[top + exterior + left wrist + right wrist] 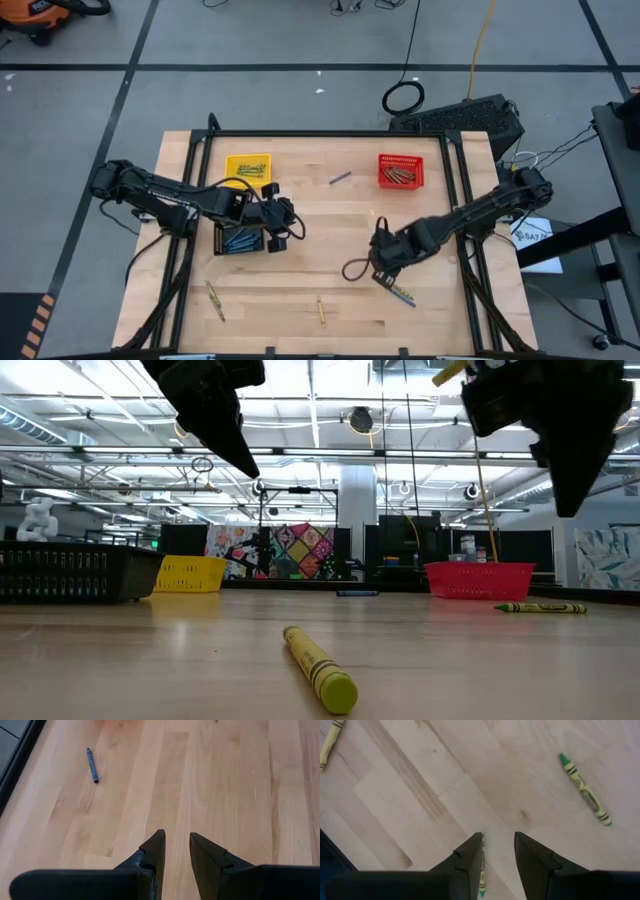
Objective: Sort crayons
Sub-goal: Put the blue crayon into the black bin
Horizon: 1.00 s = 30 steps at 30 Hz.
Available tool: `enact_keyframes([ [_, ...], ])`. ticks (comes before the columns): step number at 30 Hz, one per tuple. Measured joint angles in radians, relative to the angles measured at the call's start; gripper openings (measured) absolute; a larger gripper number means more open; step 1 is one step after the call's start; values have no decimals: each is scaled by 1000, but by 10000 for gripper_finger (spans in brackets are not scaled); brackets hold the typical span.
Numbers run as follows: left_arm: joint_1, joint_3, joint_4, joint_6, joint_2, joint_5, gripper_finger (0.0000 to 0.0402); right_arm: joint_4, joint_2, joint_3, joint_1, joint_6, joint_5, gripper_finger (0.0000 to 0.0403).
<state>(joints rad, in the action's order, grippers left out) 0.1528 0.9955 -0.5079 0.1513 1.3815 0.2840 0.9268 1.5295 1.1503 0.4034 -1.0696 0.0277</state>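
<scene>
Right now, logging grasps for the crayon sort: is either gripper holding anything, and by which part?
Nothing is held. The left gripper is open and empty; the right gripper is open, a crayon lying loose on the table below it.

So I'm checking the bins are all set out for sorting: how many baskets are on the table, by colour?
Yellow basket: 1
Red basket: 1
Black basket: 1
Total: 3

Wooden table point(330, 230) carried yellow basket point(247, 168), red basket point(401, 171), black basket point(238, 241); cable coil point(403, 98) lay on floor.
</scene>
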Motion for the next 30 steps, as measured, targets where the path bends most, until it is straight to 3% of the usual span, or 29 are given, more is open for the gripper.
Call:
enact_keyframes([
  [8, 0, 0, 2, 1, 0, 0, 89, -3, 39, 0, 141, -204, -47, 119],
  [13, 0, 0, 2, 26, 0, 0, 89, -70, 87, 0, 206, -302, 13, 134],
  [18, 1, 0, 7, 28, 0, 0, 89, -152, 135, 0, 255, -335, 26, 131],
  [30, 3, 0, 27, 53, 0, -1, 89, -146, 231, 0, 308, -359, 29, 128],
])
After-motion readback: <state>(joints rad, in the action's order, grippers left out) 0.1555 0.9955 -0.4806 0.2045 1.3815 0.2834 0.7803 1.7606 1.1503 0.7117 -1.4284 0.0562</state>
